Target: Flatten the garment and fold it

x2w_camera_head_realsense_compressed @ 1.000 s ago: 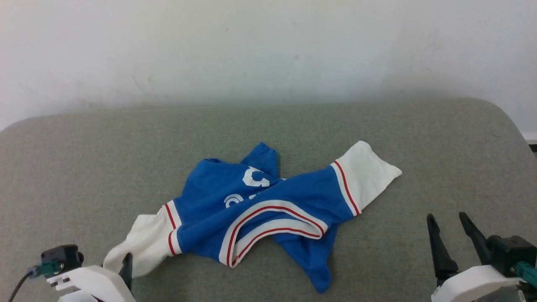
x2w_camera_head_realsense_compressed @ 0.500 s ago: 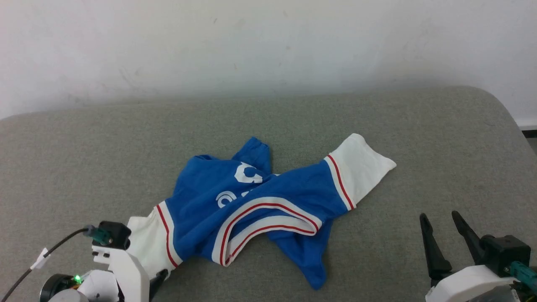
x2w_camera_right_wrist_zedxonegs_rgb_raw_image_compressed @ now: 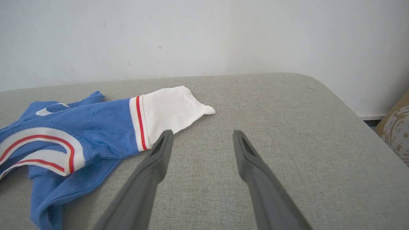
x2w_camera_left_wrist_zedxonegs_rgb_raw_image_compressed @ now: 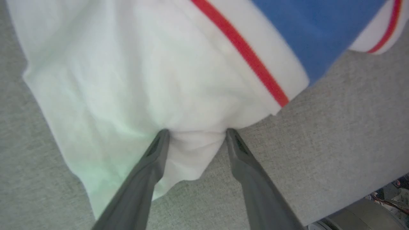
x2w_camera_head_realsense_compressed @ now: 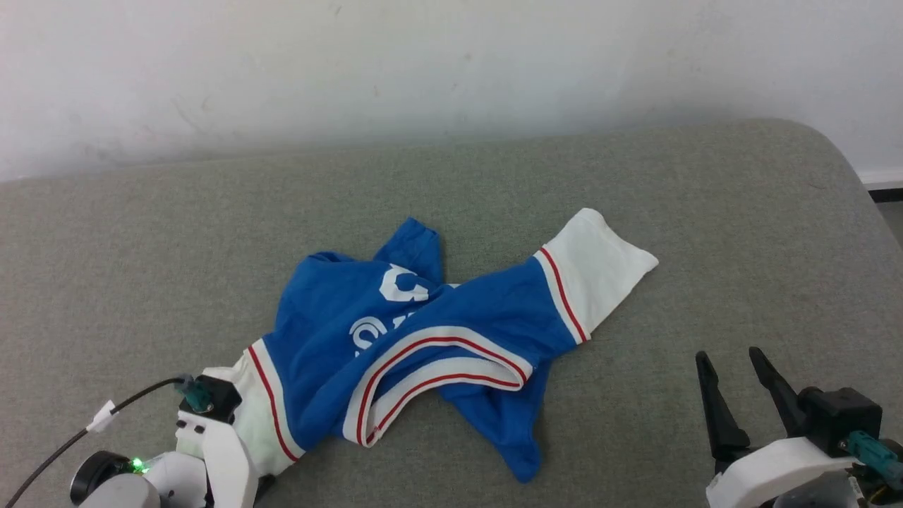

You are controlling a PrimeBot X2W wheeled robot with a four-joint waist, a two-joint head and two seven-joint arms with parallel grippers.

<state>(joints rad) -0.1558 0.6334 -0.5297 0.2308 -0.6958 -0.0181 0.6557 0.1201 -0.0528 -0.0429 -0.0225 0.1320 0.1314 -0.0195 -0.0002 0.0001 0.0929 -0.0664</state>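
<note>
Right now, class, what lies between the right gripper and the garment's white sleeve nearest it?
Bare grey upholstery, seen in the head view: the open right gripper stands apart from the white sleeve.

Left pincer [x2w_camera_left_wrist_zedxonegs_rgb_raw_image_compressed: 196, 131] and right pincer [x2w_camera_right_wrist_zedxonegs_rgb_raw_image_compressed: 203, 131] both agape

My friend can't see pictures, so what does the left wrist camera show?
The left gripper has its two dark fingers spread open, tips against the white sleeve of the garment, with a small bunch of white cloth between them. A red stripe and blue cloth show at the upper right, all lying on a grey cushion.
</note>
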